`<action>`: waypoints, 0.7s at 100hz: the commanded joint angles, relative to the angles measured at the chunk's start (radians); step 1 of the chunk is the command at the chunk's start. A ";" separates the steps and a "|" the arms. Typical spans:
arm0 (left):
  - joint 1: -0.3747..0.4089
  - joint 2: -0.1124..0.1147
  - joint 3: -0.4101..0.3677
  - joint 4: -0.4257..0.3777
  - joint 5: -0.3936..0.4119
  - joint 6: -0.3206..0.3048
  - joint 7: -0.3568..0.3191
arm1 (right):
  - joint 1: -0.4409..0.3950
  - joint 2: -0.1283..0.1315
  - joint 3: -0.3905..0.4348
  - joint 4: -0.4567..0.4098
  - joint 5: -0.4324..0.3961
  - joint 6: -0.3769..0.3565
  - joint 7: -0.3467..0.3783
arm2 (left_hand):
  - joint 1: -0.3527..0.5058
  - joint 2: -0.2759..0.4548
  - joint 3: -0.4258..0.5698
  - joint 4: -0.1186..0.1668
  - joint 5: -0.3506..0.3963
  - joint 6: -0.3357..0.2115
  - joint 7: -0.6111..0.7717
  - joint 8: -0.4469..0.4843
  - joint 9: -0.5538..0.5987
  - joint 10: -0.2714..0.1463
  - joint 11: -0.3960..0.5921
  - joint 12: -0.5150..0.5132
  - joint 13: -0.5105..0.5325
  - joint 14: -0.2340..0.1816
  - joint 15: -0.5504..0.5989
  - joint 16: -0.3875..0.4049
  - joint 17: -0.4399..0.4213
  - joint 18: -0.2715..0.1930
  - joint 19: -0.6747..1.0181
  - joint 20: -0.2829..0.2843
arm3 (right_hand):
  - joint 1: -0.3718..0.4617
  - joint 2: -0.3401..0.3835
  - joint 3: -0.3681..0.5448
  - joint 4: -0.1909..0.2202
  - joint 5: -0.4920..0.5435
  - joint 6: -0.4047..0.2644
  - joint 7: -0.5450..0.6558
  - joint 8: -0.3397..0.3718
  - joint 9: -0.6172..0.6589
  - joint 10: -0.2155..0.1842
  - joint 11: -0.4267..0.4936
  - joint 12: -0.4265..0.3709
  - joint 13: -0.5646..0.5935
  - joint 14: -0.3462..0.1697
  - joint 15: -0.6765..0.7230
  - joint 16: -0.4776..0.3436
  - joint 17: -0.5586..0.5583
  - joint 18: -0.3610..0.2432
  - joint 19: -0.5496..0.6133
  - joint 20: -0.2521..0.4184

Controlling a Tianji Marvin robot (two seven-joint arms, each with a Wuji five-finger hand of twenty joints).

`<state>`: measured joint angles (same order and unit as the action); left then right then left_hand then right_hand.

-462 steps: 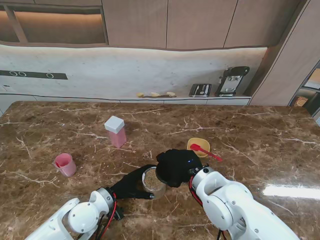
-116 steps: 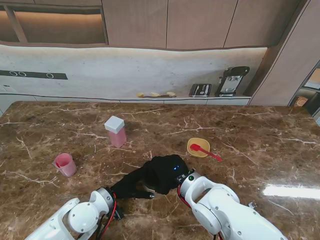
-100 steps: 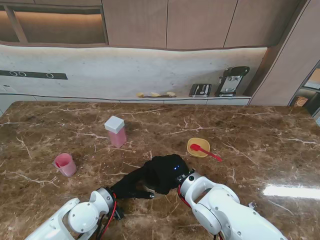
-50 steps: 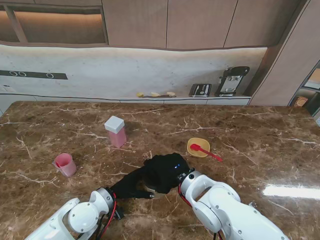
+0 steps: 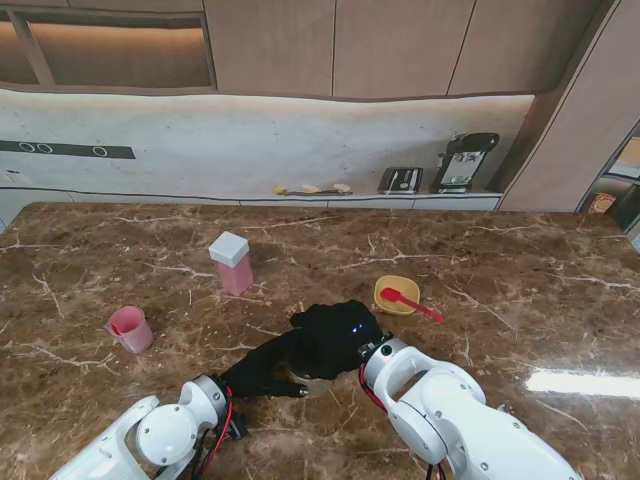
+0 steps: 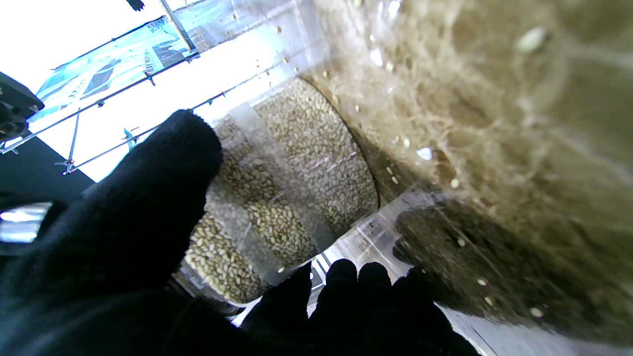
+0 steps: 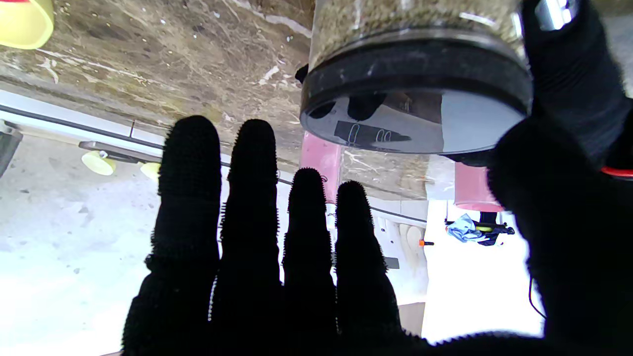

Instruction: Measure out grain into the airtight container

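A clear airtight container [image 7: 415, 29] stands on the marble table [image 5: 500, 260], filled with pale grain [image 6: 296, 163] and closed by a black-rimmed lid [image 7: 415, 94]. The left hand [image 5: 262, 366] wraps around its wall, thumb on one side and fingers on the other. The right hand [image 5: 335, 335] hovers over the lid, fingers straight and side by side, gripping nothing. Farther from me than the container sit a yellow bowl [image 5: 397, 294] holding a red spoon [image 5: 408, 301], a white-capped pink box [image 5: 232, 263] and a pink cup [image 5: 131, 329].
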<state>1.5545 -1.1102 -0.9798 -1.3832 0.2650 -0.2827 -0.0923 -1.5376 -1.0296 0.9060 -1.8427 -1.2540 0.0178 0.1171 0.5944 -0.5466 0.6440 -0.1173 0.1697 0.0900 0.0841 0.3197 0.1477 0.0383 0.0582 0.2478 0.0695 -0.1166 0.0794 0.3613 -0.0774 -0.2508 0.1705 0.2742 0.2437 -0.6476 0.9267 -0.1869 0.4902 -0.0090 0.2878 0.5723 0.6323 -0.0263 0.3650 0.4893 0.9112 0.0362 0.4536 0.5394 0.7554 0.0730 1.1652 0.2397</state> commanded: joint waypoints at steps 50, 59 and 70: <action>0.018 0.001 0.011 0.040 0.006 0.008 -0.008 | 0.027 0.007 -0.048 0.042 0.010 0.010 0.055 | -0.003 0.030 -0.019 0.031 -0.031 -0.034 -0.010 0.008 -0.021 -0.002 -0.020 0.008 -0.012 0.139 0.014 0.006 0.061 0.144 0.126 0.093 | 0.124 -0.107 0.130 0.039 -0.007 0.004 0.018 0.008 -0.016 -0.005 -0.004 -0.006 -0.018 -0.024 -0.009 -0.008 0.011 -0.006 0.007 0.025; 0.018 0.001 0.011 0.039 0.006 0.008 -0.009 | 0.026 0.006 -0.047 0.041 0.010 0.012 0.053 | -0.004 0.029 -0.019 0.031 -0.031 -0.034 -0.009 0.008 -0.021 -0.003 -0.019 0.008 -0.011 0.139 0.015 0.006 0.061 0.144 0.126 0.093 | 0.095 -0.080 0.107 0.038 -0.019 -0.001 0.006 0.000 -0.030 0.000 -0.024 -0.022 -0.040 -0.013 -0.033 -0.020 -0.008 0.005 -0.008 0.020; 0.018 0.001 0.011 0.039 0.006 0.008 -0.010 | 0.022 0.004 -0.038 0.035 0.011 0.014 0.041 | -0.005 0.028 -0.017 0.031 -0.031 -0.035 -0.009 0.008 -0.021 -0.003 -0.019 0.008 -0.010 0.142 0.016 0.007 0.061 0.144 0.127 0.093 | 0.065 -0.043 0.073 0.039 -0.025 -0.001 -0.002 -0.005 -0.035 0.002 -0.043 -0.040 -0.050 -0.006 -0.048 -0.029 -0.023 0.009 -0.020 0.019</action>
<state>1.5541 -1.1108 -0.9797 -1.3803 0.2662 -0.2870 -0.0902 -1.4997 -1.0265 0.8636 -1.8218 -1.2456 0.0269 0.1459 0.5944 -0.5466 0.6440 -0.1173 0.1697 0.0899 0.0841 0.3196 0.1477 0.0383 0.0581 0.2478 0.0695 -0.1169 0.0794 0.3613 -0.0774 -0.2511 0.1705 0.2743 0.3432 -0.6829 1.0628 -0.1586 0.4904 -0.0090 0.2924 0.5722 0.6213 -0.0281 0.3439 0.4680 0.8878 0.0250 0.4193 0.5294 0.7428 0.0724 1.1618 0.2407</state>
